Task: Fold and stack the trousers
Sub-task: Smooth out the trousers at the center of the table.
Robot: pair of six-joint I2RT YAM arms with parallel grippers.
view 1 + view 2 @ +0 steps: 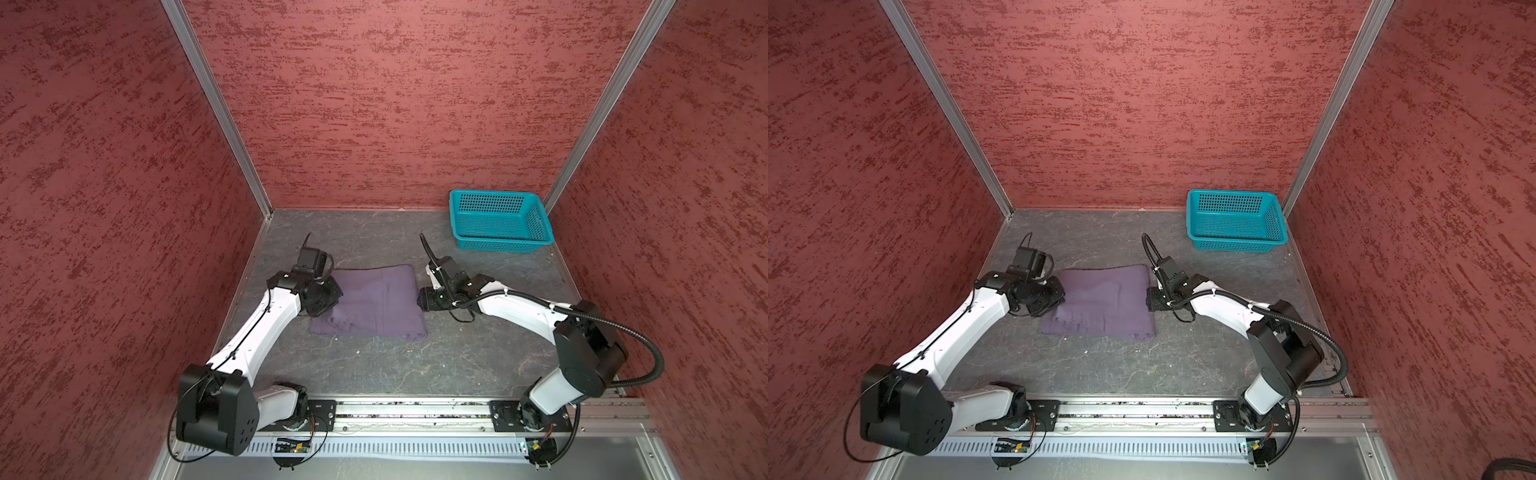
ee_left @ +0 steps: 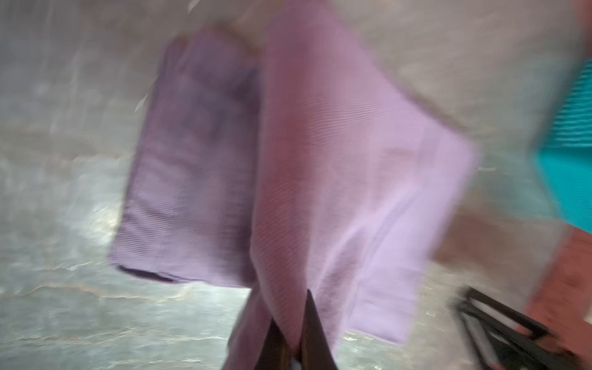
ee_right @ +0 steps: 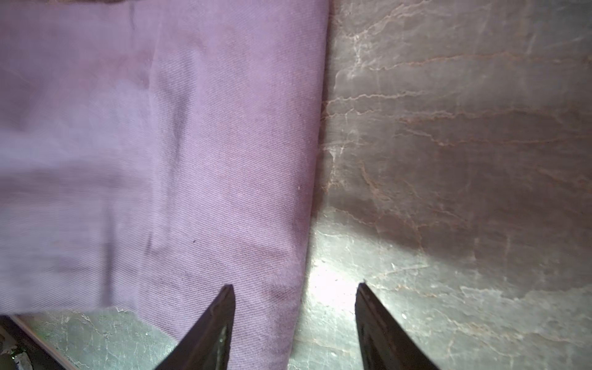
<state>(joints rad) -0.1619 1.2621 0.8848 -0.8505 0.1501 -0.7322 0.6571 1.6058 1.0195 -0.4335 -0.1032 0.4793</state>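
Note:
The dusty-purple trousers (image 1: pixel 374 303) (image 1: pixel 1104 303) lie folded into a rough rectangle in the middle of the table. My left gripper (image 1: pixel 328 297) (image 1: pixel 1059 297) is at their left edge. The blurred left wrist view shows it (image 2: pixel 292 307) shut on a raised fold of the trousers (image 2: pixel 320 160), which lifts up from the flat part. My right gripper (image 1: pixel 422 299) (image 1: pixel 1148 299) is at the right edge, low over the table. In the right wrist view it (image 3: pixel 295 285) is open, one finger over the trousers (image 3: pixel 192 144) and the other over bare table, with nothing gripped.
A teal perforated basket (image 1: pixel 498 245) (image 1: pixel 1233 245) stands empty at the back right corner, and shows in the left wrist view as a teal basket (image 2: pixel 573 153). Red walls close in the grey marbled table (image 1: pixel 415 365) on three sides. A metal rail (image 1: pixel 415 409) runs along the front.

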